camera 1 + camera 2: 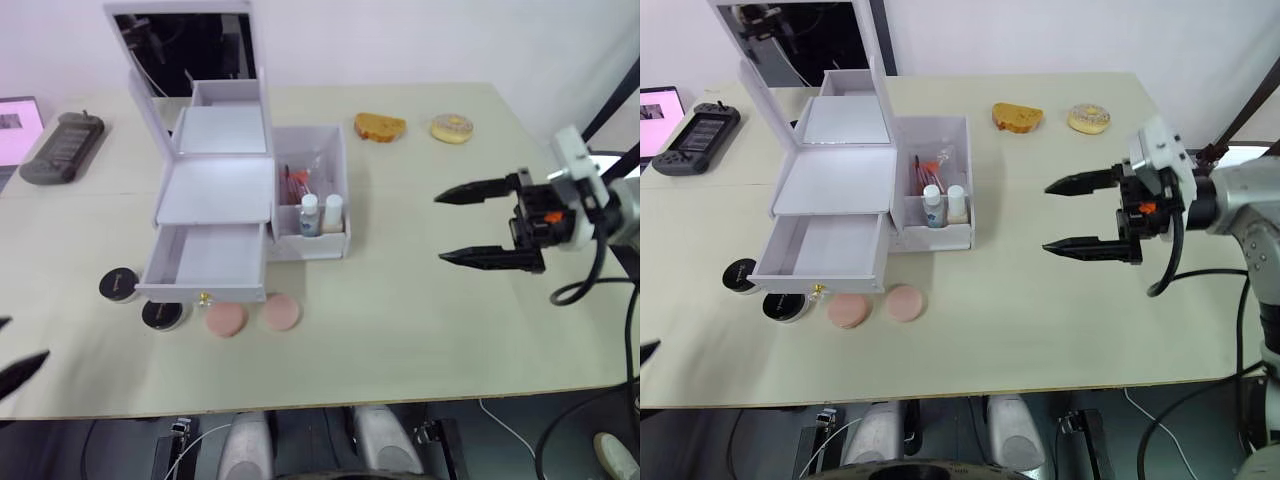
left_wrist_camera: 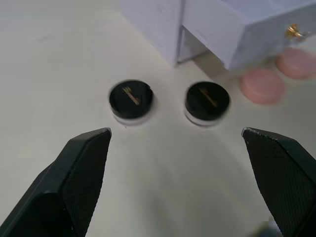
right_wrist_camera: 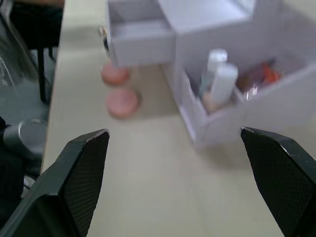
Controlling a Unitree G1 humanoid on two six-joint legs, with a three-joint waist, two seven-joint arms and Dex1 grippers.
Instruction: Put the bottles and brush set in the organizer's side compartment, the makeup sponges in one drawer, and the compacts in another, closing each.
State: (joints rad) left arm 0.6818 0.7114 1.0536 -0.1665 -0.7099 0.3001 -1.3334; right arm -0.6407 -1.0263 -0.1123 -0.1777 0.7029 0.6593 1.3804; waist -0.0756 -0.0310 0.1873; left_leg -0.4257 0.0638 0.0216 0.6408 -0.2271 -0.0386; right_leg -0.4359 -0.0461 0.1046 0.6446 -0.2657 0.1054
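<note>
The white organizer (image 1: 215, 190) stands with its mirror lid up and its lower drawer (image 1: 205, 260) pulled out and empty. Its side compartment (image 1: 340, 165) holds both bottles (image 1: 310, 215) (image 1: 332, 212) and the brush set (image 1: 297, 180). Two pink makeup sponges (image 1: 226, 319) (image 1: 281, 311) lie on the table just in front of the open drawer. Two black compacts (image 1: 119, 284) (image 1: 162, 315) sit left of them, and my open left gripper (image 2: 175, 131) hovers near both. My right gripper (image 1: 440, 228) hangs open and empty to the right of the organizer.
A game controller (image 1: 62, 147) and a lit screen (image 1: 15, 125) lie at the far left. A piece of bread (image 1: 380, 127) and a donut (image 1: 452, 128) rest at the back right. The table's front edge (image 1: 330, 400) runs well below the sponges.
</note>
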